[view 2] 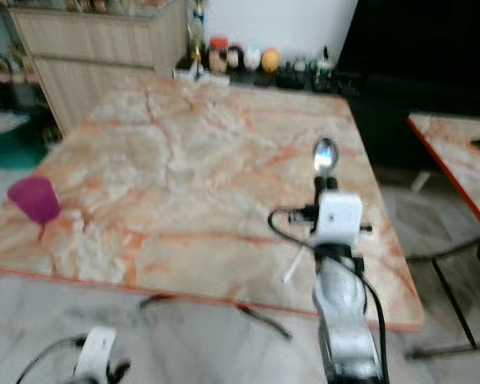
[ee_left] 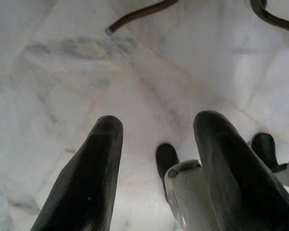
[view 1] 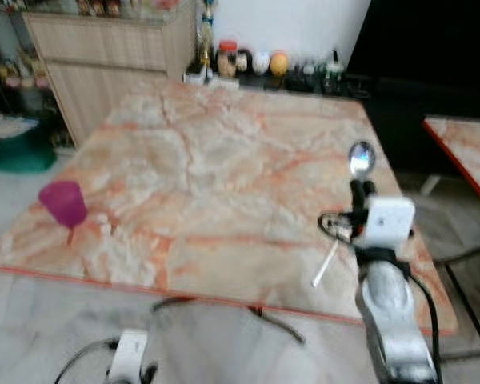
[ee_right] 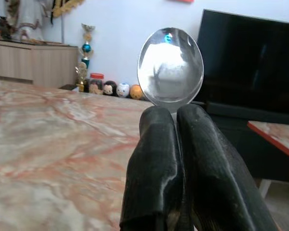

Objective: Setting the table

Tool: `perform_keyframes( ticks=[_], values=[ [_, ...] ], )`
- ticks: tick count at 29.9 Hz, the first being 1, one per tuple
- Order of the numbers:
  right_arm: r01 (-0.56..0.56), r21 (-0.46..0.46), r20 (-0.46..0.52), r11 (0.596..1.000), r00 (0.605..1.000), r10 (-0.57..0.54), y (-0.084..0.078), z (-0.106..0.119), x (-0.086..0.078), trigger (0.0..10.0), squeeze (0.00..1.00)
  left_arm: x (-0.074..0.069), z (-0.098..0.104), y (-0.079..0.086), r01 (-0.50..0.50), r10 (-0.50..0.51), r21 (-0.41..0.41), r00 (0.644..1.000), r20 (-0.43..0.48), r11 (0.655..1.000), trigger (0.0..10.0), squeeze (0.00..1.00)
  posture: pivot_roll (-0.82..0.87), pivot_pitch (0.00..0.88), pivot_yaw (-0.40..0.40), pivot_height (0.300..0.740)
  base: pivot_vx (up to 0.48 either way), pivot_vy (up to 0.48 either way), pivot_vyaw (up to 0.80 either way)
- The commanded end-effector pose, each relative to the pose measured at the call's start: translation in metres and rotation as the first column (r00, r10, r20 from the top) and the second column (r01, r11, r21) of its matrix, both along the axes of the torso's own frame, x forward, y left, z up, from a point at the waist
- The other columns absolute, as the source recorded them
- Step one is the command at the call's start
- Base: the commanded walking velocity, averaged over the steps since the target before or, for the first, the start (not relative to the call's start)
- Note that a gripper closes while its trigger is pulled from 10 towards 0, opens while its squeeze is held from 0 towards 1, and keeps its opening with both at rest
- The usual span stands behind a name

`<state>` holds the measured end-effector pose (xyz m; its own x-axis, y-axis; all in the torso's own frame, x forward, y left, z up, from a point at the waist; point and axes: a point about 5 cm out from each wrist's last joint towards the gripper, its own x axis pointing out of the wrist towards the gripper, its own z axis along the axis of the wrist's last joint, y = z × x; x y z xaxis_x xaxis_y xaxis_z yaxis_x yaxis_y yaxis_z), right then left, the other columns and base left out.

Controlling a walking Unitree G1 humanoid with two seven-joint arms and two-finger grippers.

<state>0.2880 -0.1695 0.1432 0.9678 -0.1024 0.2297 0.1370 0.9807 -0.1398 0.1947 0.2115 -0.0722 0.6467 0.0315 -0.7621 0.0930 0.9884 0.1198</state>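
Observation:
My right gripper (view 1: 360, 190) is shut on a metal spoon (view 1: 362, 158) and holds it bowl-up over the right side of the marble table (view 1: 224, 160). The shiny bowl (ee_right: 170, 66) stands just above the closed fingers (ee_right: 156, 144). A thin white rod (view 1: 324, 264) lies on the table beside the wrist. A purple cup (view 1: 63, 202) stands near the table's front left corner. My left gripper (ee_left: 159, 122) hangs open over the pale floor, below the table's front edge.
Jars and small figures (view 1: 248, 62) line a low shelf behind the table. A wooden cabinet (view 1: 104, 48) stands back left, above a green tub (view 1: 16, 148). A second marble table (view 1: 464, 144) is at the right. Curved metal legs (view 1: 224, 308) show under the table.

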Motion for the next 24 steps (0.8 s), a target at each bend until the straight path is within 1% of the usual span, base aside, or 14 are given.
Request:
perform_keyframes(
  ticks=[1, 3, 6, 11, 15, 17, 24],
  values=[
    [0.019, -0.003, 0.003, 1.000, 1.000, -0.019, -0.0056, 0.0006, -0.0005, 10.0, 0.00, -0.0027, -0.0026, -0.0065, 0.024, -0.024, -0.008, 1.000, -0.009, 1.000, 10.0, 0.00, 0.01, 0.000, -0.049, 0.740, 0.000, -0.240, 0.00],
    [0.019, 0.002, 0.006, 1.000, 1.000, -0.019, -0.0054, 0.0004, -0.0007, 10.0, 0.00, -0.0026, -0.0026, -0.0068, 0.027, -0.027, -0.008, 1.000, -0.009, 1.000, 10.0, 0.00, 0.01, 0.000, -0.049, 0.740, 0.000, -0.240, 0.00],
    [0.018, 0.004, 0.008, 1.000, 1.000, -0.018, -0.0040, 0.0004, -0.0011, 10.0, 0.00, -0.0025, -0.0024, -0.0067, 0.030, -0.030, -0.007, 1.000, -0.007, 1.000, 10.0, 0.00, 0.01, 0.000, -0.048, 0.740, 0.000, 0.000, 0.00],
    [0.021, 0.024, 0.003, 0.999, 1.000, -0.021, -0.0045, -0.0009, -0.0016, 10.0, 0.00, -0.0040, -0.0030, -0.0054, 0.039, -0.039, -0.002, 0.999, -0.015, 0.999, 10.0, 0.00, 0.01, 0.000, -0.044, 0.740, 0.000, -0.240, 0.00],
    [0.011, 0.027, 0.007, 1.000, 1.000, -0.011, -0.0028, -0.0003, -0.0012, 10.0, 0.00, -0.0038, -0.0026, -0.0032, 0.039, -0.038, 0.003, 0.999, -0.017, 0.999, 10.0, 0.00, 0.01, 0.000, -0.042, 0.740, 0.000, -0.180, -0.80],
    [0.009, 0.018, 0.019, 1.000, 1.000, -0.009, -0.0018, 0.0011, -0.0011, 10.0, 0.00, -0.0031, -0.0021, -0.0025, 0.040, -0.040, 0.006, 0.999, -0.017, 0.999, 10.0, 0.00, 0.01, 0.000, -0.039, 0.740, 0.000, -0.240, 0.00],
    [0.006, 0.022, 0.014, 1.000, 1.000, -0.006, 0.0005, 0.0004, -0.0008, 10.0, 0.00, -0.0026, -0.0016, -0.0010, 0.044, -0.044, 0.009, 0.999, -0.020, 0.999, 10.0, 0.00, 0.01, 0.000, -0.037, 0.740, 0.000, -0.256, 0.00]
  ],
)
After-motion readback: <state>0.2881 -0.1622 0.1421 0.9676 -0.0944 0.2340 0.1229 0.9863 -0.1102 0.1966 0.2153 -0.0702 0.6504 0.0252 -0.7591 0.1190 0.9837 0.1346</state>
